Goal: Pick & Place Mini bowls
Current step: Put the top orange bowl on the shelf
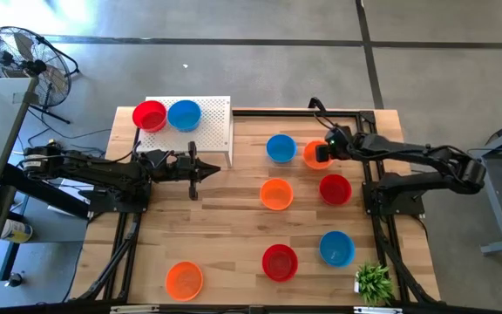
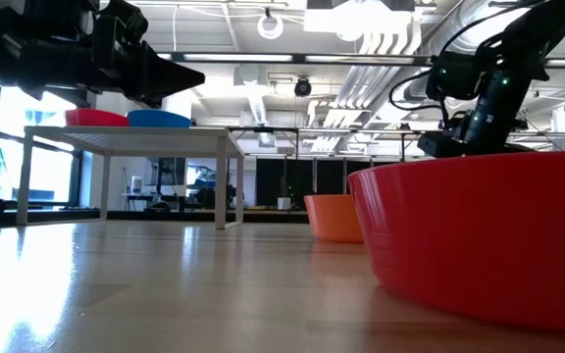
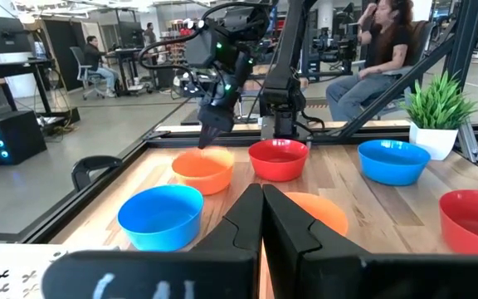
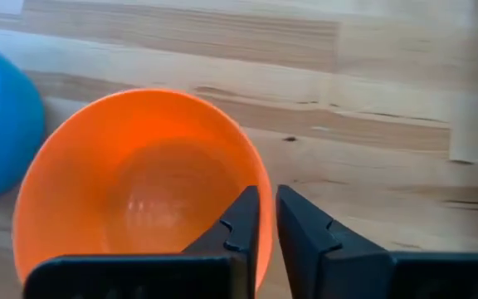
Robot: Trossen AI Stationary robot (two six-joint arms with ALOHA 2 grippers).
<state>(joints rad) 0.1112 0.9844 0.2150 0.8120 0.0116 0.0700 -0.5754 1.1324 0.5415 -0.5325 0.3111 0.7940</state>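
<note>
Mini bowls: red (image 1: 150,115) and blue (image 1: 184,114) sit on the white stand (image 1: 217,131), upper left of the high view; seven on the table (image 1: 225,235). My right gripper (image 4: 267,218) is at the orange bowl (image 4: 139,191) upper right of centre, fingers a slit apart straddling its rim. My left gripper (image 1: 207,168) hovers clenched, empty, beside the stand.

Grey concrete floor (image 1: 260,26) with dark seams surrounds the wooden table (image 1: 225,235). A fan (image 1: 20,54) stands at one corner. Beyond, an open office: ceiling pipes (image 2: 381,44), desks (image 3: 7,75), seated people (image 3: 380,50), bright windows (image 2: 292,181)
</note>
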